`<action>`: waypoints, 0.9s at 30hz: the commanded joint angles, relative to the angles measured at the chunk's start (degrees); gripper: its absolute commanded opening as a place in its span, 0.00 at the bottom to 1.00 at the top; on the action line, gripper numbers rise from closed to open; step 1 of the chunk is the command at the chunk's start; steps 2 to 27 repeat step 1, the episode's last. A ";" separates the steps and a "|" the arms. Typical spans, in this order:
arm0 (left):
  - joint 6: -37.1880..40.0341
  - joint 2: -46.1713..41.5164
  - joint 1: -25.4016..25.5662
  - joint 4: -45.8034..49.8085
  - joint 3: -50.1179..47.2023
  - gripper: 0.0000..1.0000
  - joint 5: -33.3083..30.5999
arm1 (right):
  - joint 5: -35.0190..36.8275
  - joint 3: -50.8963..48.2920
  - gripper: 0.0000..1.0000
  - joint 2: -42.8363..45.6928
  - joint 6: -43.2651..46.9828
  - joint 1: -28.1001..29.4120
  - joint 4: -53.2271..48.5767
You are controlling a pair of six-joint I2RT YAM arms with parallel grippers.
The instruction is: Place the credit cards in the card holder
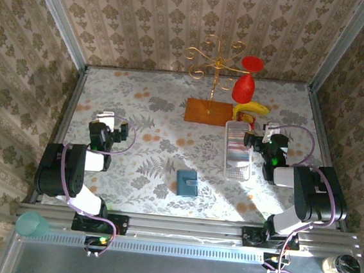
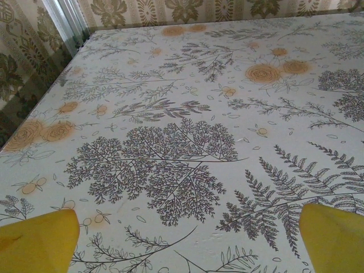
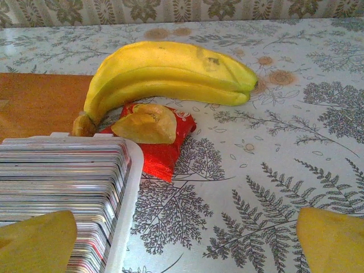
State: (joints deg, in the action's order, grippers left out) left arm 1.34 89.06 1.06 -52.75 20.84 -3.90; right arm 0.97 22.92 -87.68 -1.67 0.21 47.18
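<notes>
While open (wide), right gripper (image 3: 185, 243) beside cards (image 3: 62, 176)

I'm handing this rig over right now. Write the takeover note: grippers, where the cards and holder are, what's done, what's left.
Left gripper: open, empty, over bare table on the left side.
Right gripper: open, empty, at the right edge of the white tray.
Credit cards: stacked on edge in that tray.
Card holder: lying flat between the arms, apart from the tray; it looks closed.
Done: nothing visible; no card is held.
Left: open the holder, pick cards from the tray, slot them in.
</notes>
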 commanded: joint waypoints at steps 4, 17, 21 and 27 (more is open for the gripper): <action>1.17 0.00 0.28 -0.69 1.13 1.00 -0.58 | -1.08 0.68 1.00 0.11 0.09 -0.20 1.05; 1.17 0.00 0.28 -0.69 1.13 1.00 -0.58 | -1.08 0.68 1.00 0.11 0.09 -0.20 1.05; 1.17 0.00 0.28 -0.69 1.13 1.00 -0.58 | -1.08 0.68 1.00 0.11 0.09 -0.20 1.05; 1.17 0.00 0.28 -0.69 1.13 1.00 -0.58 | -1.08 0.68 1.00 0.11 0.09 -0.20 1.05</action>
